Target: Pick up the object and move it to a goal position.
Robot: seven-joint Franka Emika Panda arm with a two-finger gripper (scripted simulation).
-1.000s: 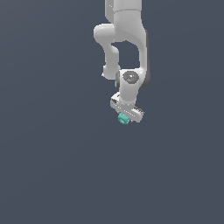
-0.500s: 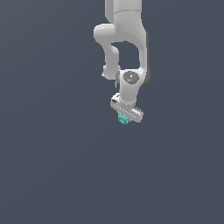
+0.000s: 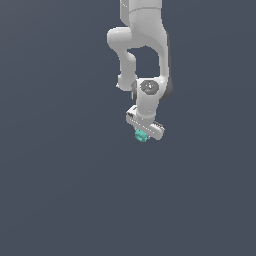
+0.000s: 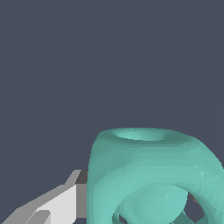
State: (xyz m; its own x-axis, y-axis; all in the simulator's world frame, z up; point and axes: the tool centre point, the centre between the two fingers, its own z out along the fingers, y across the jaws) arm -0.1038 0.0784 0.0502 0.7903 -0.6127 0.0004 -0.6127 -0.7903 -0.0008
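While the white arm (image 3: 142, 45) reaches down from the top of the exterior view, its hand (image 3: 142, 134) hangs at the lower end of the wrist, a short pale bar set at a slant across the frame. Just beneath that bar sits the object (image 3: 141, 135), a small teal-green lump, partly covered by the hand's body so that only its lower portion shows. Around both, this view gives nothing but an even dark grey-blue ground, and no edge, shadow or worktop can be made out to say whether the object rests on a surface or is held clear of one.

From the wrist view the object (image 4: 153, 175) fills the lower part of the picture at very close range: a rounded, blocky teal form with a shallow dished face on one side and a large round opening through which a smooth teal ball-like swelling shows. One pale grey and white finger (image 4: 57, 203) lies directly against the object's side. On the opposite side only a thin dark sliver appears at the object's edge, too little to identify. With the object sitting between the finger positions and touching the visible one, the hand appears to be pinching it, though the second contact is hidden
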